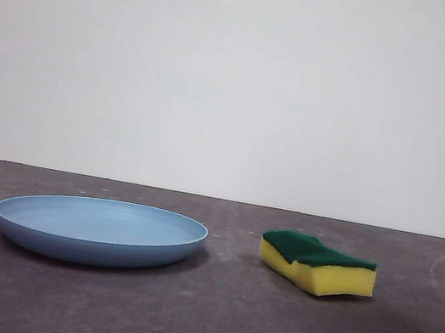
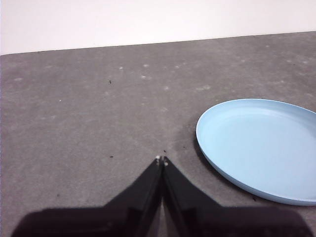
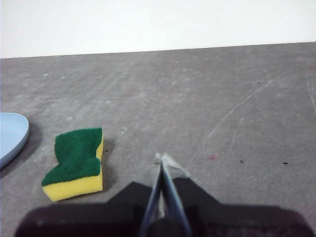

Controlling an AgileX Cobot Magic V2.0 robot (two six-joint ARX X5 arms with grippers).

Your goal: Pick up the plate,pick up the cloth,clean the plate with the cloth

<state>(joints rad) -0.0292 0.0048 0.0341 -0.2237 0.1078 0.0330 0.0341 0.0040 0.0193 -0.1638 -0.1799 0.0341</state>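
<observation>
Jaws on both the left gripper (image 2: pixel 161 159) and right gripper (image 3: pixel 163 159) were pressed together, holding nothing. Plate (image 1: pixel 99 229) lay flat on the table (image 1: pixel 221 322), cloth (image 1: pixel 317 264) near it. Plate looked light, stiff, slick, so I'd pinch its rim; the foam should squash easily. Its underside was hidden.

The left gripper (image 2: pixel 161 160) is seen with its two black jaws pressed together, tips meeting in a narrow point above the grey table (image 2: pixel 98 108), and nothing is held between them. The plate (image 2: pixel 261 148), light blue, round and shallow with a raised rim, is seen lying flat on the table just beside the jaw tips, apart from them, and is cut off by the picture's edge. The table surface is marked with pale scuffs and a few dark specks, and it is bounded at its far edge by a plain white wall (image 2: pixel 148 19).
</observation>
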